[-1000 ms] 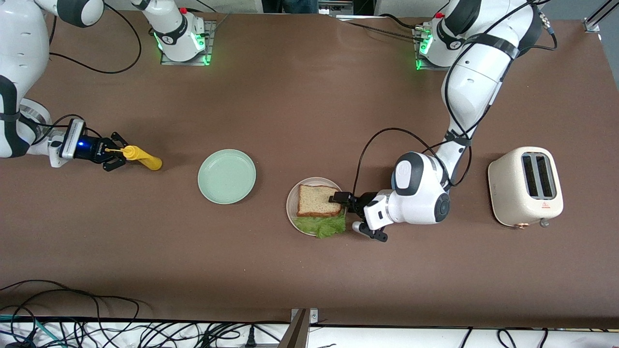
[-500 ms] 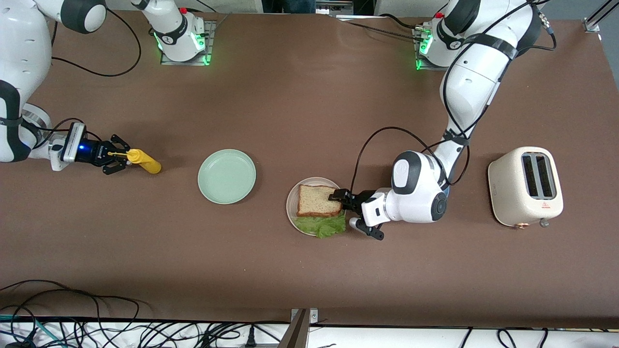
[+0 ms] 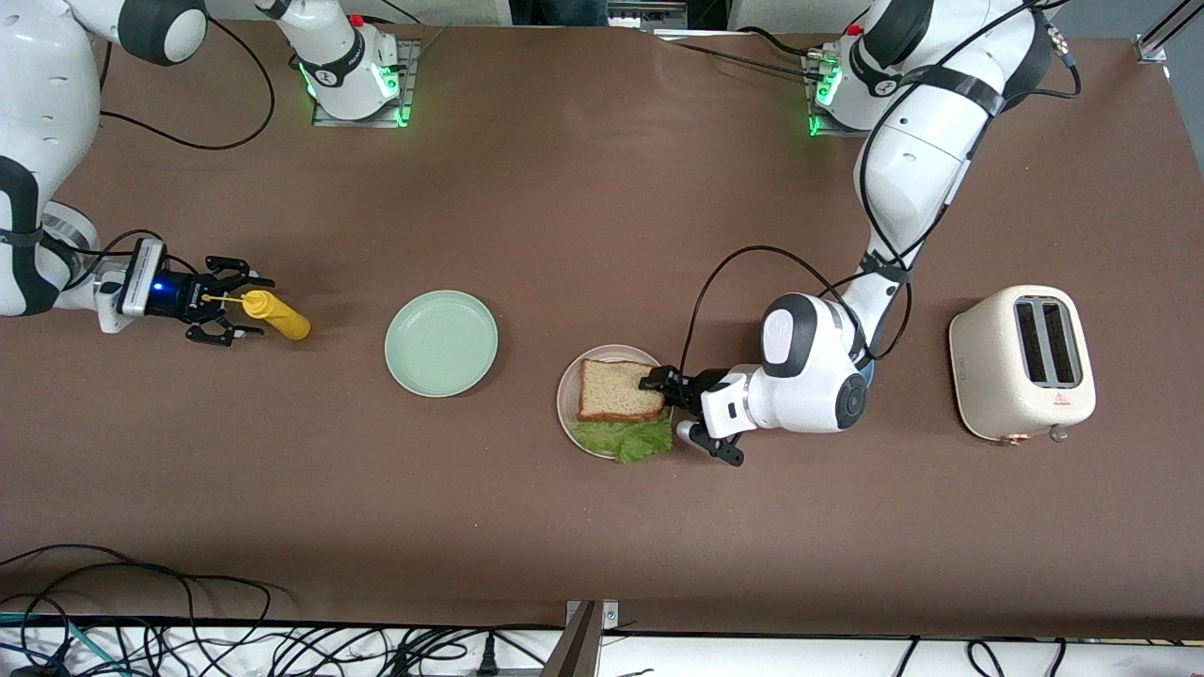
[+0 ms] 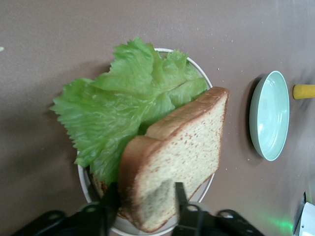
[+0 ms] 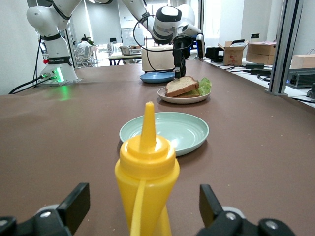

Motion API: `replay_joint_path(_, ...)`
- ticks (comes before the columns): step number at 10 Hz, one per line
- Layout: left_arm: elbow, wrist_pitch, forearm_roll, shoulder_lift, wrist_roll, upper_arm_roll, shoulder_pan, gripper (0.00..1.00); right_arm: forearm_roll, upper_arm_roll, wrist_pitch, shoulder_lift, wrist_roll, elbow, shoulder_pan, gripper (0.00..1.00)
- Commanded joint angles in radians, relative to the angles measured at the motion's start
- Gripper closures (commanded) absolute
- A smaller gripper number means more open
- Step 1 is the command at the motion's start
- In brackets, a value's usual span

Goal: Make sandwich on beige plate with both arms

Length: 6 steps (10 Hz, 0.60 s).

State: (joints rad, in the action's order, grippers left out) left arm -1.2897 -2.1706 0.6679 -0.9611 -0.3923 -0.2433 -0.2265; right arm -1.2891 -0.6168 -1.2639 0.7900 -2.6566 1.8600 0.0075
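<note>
Two white arms reach over a brown bench [image 3: 583, 207], the largest surface in view. A cream toaster [image 3: 1022, 362] stands toward the left arm's end of it. A mint green plate [image 3: 441, 342] lies between a yellow mustard bottle [image 3: 276, 314] and the beige plate [image 3: 568, 406], which sits near the bench's middle. On the beige plate rests the sandwich [image 3: 621, 390]: a brown bread slice tilted over a ruffled green lettuce leaf [image 4: 123, 105] that spills past the rim on the side nearer the front camera. The left hand [image 3: 670, 393] is low at the plate's edge, its fingers [image 4: 179, 196] closing on the top slice's crust. Toward the right arm's end, the right hand [image 3: 229, 301] is level with the upright mustard bottle's cap, its fingers [image 5: 74, 201] spread wide on either side and not touching the bottle.
</note>
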Motion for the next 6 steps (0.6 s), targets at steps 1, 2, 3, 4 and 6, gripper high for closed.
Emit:
replay_joint_path(1, -0.019, -0.003, 0.024, 0.018, -0.031, 0.007, -0.004, 1.0, 0.001, -0.003, 0.062, -0.011, 0.197, -0.118, -0.012, 0.0)
replay_joint_path(2, -0.019, 0.0, 0.021, 0.021, -0.03, 0.009, -0.002, 1.0, 0.005, -0.024, 0.087, -0.012, 0.301, -0.18, -0.011, 0.0)
replay_joint_path(3, -0.019, 0.002, 0.021, 0.025, -0.026, 0.009, -0.002, 1.0, 0.023, -0.034, 0.104, -0.012, 0.367, -0.238, -0.011, 0.0)
replay_joint_path(4, -0.019, 0.014, 0.021, 0.027, -0.025, 0.009, 0.001, 1.0, 0.028, -0.032, 0.112, -0.009, 0.424, -0.29, -0.017, 0.0)
replay_joint_path(6, -0.019, 0.108, 0.021, 0.077, -0.002, 0.007, 0.006, 1.0, 0.06, -0.034, 0.188, -0.009, 0.483, -0.312, -0.021, 0.0)
